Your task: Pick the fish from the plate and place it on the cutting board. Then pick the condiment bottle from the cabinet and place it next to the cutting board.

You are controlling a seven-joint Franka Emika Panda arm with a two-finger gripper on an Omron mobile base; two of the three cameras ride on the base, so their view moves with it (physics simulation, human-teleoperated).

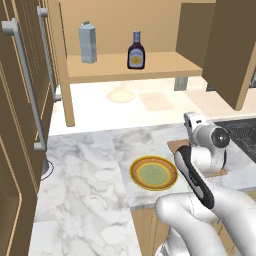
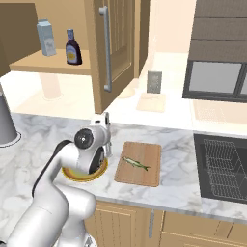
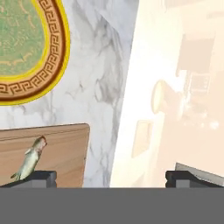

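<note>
The small silvery-green fish lies on the wooden cutting board, clear of the orange-rimmed plate, which stands to the board's left. My gripper hangs over the counter between plate and board, open wide with nothing between its fingers; the left fingertip is well away from the fish. The arm hides part of the plate. The dark condiment bottle stands upright on the shelf of the tan cabinet.
A tall grey-blue carton stands left of the bottle on the same shelf. The cabinet's door hangs open. A sink with a wire rack lies right of the board. A dark cupboard with long grey handles lines the left.
</note>
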